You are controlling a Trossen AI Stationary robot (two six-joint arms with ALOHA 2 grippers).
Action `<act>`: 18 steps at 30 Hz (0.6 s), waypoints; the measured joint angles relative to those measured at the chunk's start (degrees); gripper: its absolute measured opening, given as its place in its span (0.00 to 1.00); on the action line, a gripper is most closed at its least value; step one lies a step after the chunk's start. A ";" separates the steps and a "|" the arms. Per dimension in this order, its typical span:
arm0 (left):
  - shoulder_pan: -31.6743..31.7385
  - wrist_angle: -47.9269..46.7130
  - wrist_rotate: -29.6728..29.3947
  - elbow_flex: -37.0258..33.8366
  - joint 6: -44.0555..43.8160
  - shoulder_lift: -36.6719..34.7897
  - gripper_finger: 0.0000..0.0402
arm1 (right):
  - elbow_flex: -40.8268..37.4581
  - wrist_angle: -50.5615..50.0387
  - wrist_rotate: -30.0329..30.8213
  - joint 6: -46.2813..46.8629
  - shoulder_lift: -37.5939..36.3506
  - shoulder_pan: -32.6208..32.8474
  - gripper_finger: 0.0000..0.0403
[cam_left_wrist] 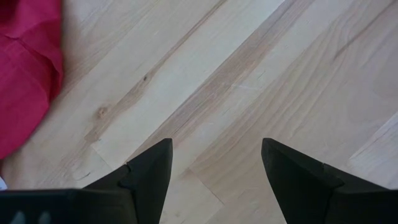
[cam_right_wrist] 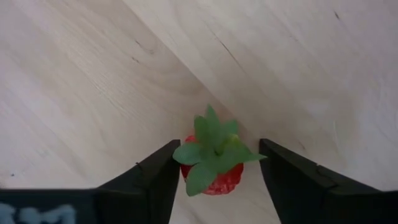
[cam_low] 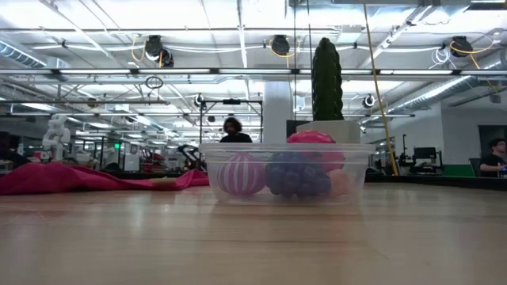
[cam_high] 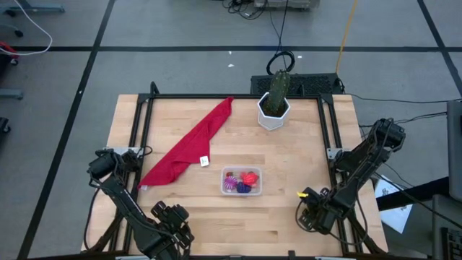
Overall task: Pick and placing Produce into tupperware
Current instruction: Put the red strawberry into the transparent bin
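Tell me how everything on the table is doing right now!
tupperware: upright, no lid, holding produce.
produce: several pieces resting inside the tupperware.
strawberry: on the table between the right gripper's fingers, leaves up.
right gripper: low over the table, fingers either side of the strawberry, a gap visible.
left gripper: open, empty, above bare wood.
red cloth: lying crumpled on the table.
cactus pot: standing upright.

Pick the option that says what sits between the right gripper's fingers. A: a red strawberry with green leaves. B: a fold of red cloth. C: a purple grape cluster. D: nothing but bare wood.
A: in the right wrist view a red strawberry topped with green leaves lies on the wooden table between the two dark fingers of the right gripper.
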 joint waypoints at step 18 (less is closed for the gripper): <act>-0.02 2.53 0.00 0.00 0.70 0.00 0.63 | 0.00 -0.15 0.22 -8.92 -3.29 -4.85 0.49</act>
